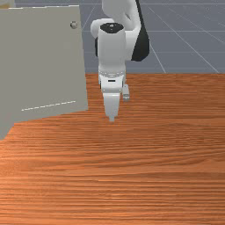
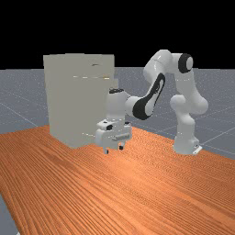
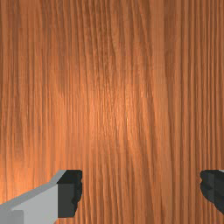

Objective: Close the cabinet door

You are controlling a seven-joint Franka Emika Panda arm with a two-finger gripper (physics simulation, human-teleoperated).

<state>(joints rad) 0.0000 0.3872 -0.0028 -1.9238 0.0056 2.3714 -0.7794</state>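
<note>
Honestly, in the front view the cabinet door [image 1: 44, 66] is over at 10 o'clock from the tool [image 1: 111, 118], looking ajar to me, though I can't tell how far or where its hinge sits. First worry: shove it from the wrong face and it'd swing wider instead of shutting. Its round knob [image 1: 74, 25] is up at 11 o'clock from the fingertips; a stray sideways sweep at that height could snag there. The tool itself has its 2 fingers [image 3: 70, 192] wide apart with nothing between them, so I'd guess an edge-on push could skid along the panel, or 1 finger could hook the door's edge. Then the arm [image 1: 112, 48], at 12 o'clock above the tool: if it swings over before the hand clears that edge, the hand's side could clip it. Dip too low and the fingertips might scrape the tabletop [image 1: 132, 176].

Materials, same order: the cabinet [image 2: 59, 101], at 11 o'clock from the tool in the far view, is a tall boxy thing, matte grey-beige. The door's a flat slab, same dull finish, with a thin bright line [image 1: 48, 106] near its bottom. Fingers end in blocky dark pads, the arm's smooth rounded white with black bits, and the tabletop's streaky orange-brown wood, kinda glossy.
</note>
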